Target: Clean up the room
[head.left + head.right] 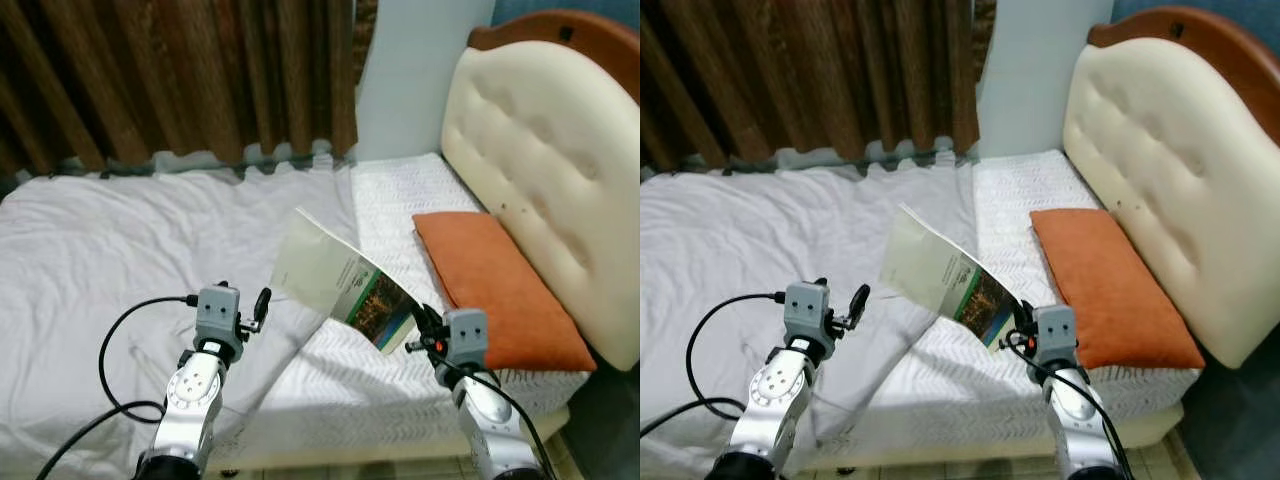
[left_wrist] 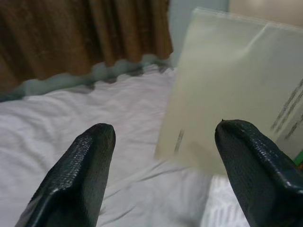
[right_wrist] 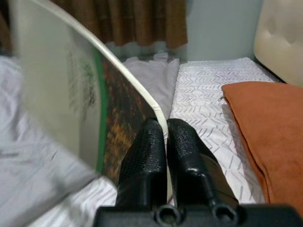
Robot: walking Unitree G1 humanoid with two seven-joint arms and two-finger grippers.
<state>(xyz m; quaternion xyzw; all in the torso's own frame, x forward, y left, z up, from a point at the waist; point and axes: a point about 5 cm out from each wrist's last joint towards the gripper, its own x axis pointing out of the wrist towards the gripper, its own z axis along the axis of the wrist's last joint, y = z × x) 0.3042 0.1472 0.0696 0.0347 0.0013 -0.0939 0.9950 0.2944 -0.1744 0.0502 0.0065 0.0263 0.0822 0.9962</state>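
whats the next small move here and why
Probably carry the booklet away from the bed. The right pincer is shut on its corner and holds it lifted, tilted above the sheet. The left pincer is open and holds nothing, so it could steady the free edge.

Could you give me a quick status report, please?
Right gripper shut on booklet, held above bed. Left gripper open, beside it. Nothing in the way.
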